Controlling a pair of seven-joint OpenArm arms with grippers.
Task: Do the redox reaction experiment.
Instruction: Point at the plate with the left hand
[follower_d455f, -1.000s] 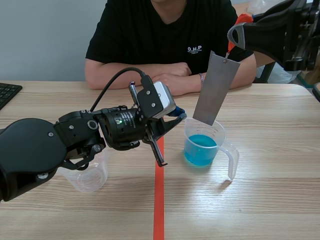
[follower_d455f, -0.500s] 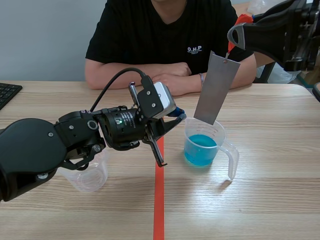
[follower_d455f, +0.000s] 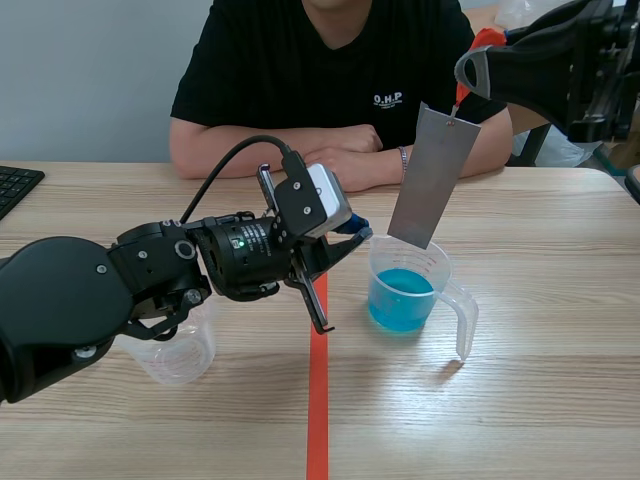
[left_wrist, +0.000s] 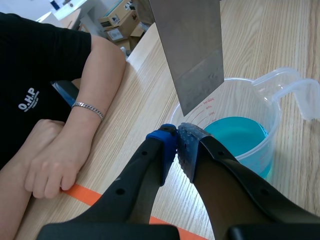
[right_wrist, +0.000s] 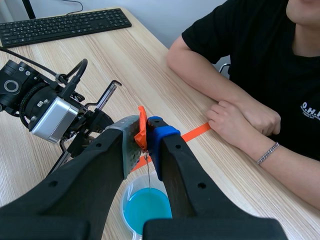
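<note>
Altogether: two cups (follower_d455f: 405, 290) (follower_d455f: 180, 350), one sheet (follower_d455f: 432, 180), one orange tag (right_wrist: 142, 131).

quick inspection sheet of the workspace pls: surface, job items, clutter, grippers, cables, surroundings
surface: wooden table, orange tape line down its middle.
job's things: measuring cup holding blue liquid; grey metal sheet hanging over it, lower edge near the rim, not in the liquid.
clutter: empty clear beaker under the left arm; keyboard at the table edge.
grippers: left gripper jaws closed, empty, just beside the cup's rim; right gripper raised, jaws shut on the orange tab that carries the sheet.
cables: black cable looping over the left arm.
surroundings: person seated across, forearms on the table; cardboard boxes behind.
</note>
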